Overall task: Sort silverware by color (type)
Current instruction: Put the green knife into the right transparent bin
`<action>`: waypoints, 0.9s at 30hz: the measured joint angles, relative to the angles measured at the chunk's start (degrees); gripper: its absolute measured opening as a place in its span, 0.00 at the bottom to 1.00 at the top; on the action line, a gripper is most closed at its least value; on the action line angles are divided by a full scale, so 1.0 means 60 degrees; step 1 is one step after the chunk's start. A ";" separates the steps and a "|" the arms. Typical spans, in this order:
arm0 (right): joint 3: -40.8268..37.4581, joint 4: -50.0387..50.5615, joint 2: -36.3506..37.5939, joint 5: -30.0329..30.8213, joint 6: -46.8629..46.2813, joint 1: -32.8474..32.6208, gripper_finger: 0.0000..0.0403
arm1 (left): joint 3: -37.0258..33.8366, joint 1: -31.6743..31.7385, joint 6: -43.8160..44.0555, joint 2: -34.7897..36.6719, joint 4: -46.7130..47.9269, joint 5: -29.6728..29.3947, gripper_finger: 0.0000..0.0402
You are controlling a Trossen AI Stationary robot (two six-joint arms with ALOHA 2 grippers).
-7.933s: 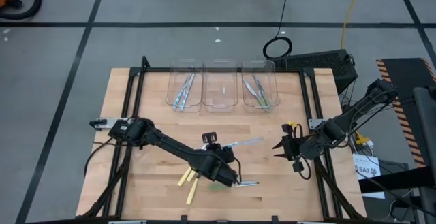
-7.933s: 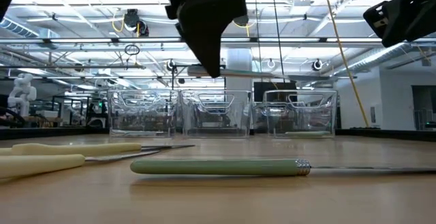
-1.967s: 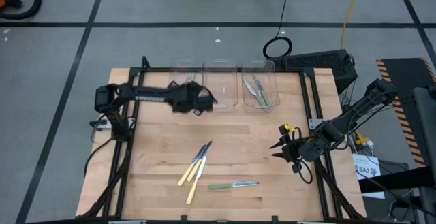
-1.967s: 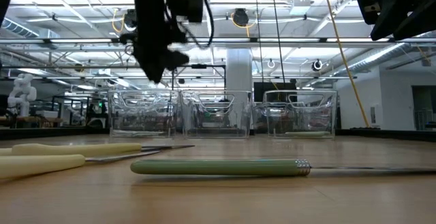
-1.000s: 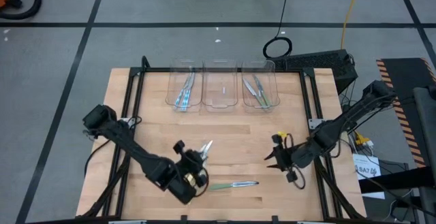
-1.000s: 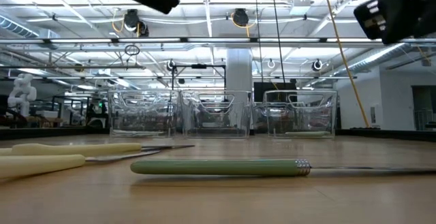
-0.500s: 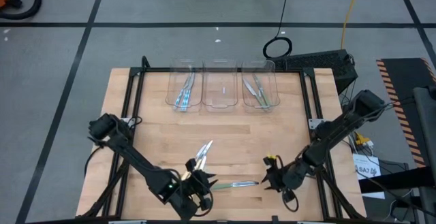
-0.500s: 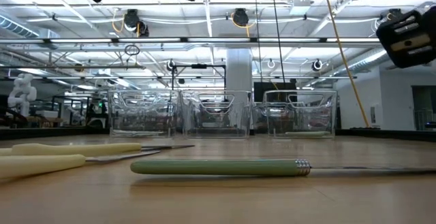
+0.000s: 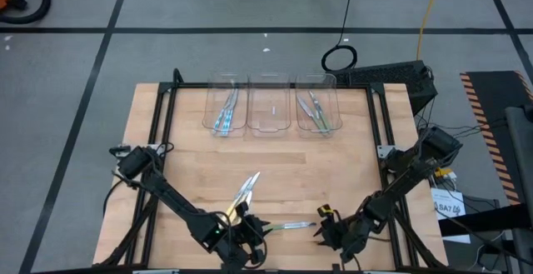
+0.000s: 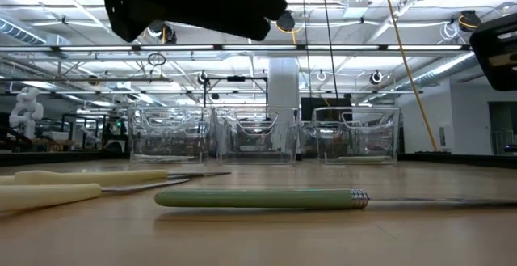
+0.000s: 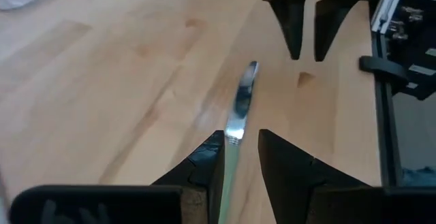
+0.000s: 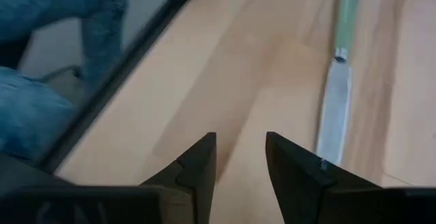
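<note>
The green-handled knife [image 9: 281,225] lies flat on the tabletop [image 9: 350,141] near its front edge, with the left gripper [image 11: 240,161] hovering above its handle, jaws apart, and the right gripper [image 12: 240,157] at the blade end (jaws likewise apart, holding nothing).

— Classification of premises?

— Robotics laboratory in an open industrial hall. Behind the wooden worktable [image 10: 258,234] the low view shows exposed ceiling trusses [image 10: 339,52], strip lighting and suspended cables.

— Supporting evidence?

— A white humanoid robot [image 10: 24,108] stands far beyond the table's left end. From above: grey floor [image 9: 75,66] marked with black tape lines [image 9: 250,31] around the table, and a hazard-striped panel [image 9: 491,116] to the table's right.
</note>
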State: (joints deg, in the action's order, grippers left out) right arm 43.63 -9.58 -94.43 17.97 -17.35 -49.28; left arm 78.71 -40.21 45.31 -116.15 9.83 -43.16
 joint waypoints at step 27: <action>0.0351 0.0419 -0.1065 0.0992 0.1502 0.0480 0.30 | -0.0013 0.0769 -0.2188 -0.0584 -0.0376 0.0834 0.25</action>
State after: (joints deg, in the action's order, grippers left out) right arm 45.74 -7.07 -100.82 23.92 -8.34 -46.40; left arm 78.63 -35.59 32.19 -119.66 7.57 -38.15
